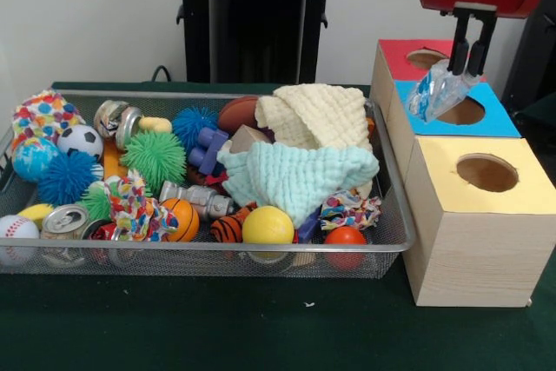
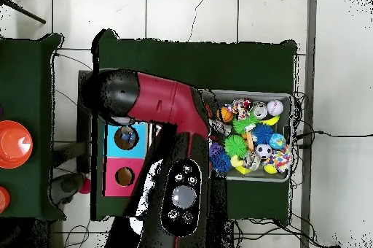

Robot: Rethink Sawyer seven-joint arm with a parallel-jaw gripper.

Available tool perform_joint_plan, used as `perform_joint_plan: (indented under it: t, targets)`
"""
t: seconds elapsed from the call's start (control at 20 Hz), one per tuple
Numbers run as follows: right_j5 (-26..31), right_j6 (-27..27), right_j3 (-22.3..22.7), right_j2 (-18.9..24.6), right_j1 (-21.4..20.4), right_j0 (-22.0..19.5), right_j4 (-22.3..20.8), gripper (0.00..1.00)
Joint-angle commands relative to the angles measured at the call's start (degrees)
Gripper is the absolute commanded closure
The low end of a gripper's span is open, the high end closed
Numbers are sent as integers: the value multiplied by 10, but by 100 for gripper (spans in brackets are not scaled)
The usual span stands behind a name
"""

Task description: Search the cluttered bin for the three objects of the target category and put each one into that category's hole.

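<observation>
My gripper [image 1: 469, 48] is at the upper right of the front view, shut on a see-through wrinkly plastic bottle [image 1: 440, 93] with a blue label. The bottle hangs tilted just above the left rim of the blue-surround hole [image 1: 465, 112] in the pale wooden box. The wire mesh bin [image 1: 208, 249] lies to the left, full of toys; no other plastic bottle shows clearly in it. In the overhead view the red arm [image 2: 164, 103] reaches over the blue square [image 2: 125, 137], and the bin [image 2: 292, 114] lies to the right.
A red-surround hole [image 1: 424, 59] lies behind the blue one and a yellow-surround hole [image 1: 486, 172] in front. The bin holds two pale cloths [image 1: 295, 175], spiky balls, sports balls and silver cans [image 1: 65, 221]. Orange bowls [image 2: 13, 143] stand at the overhead view's left.
</observation>
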Motion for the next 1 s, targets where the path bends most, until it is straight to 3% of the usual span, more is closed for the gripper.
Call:
perform_joint_plan:
  t: [0.05, 1.0]
  targets:
    - [57, 197, 46, 7, 7, -2, 33, 100]
    - [52, 192, 109, 20, -5, -10, 74, 100]
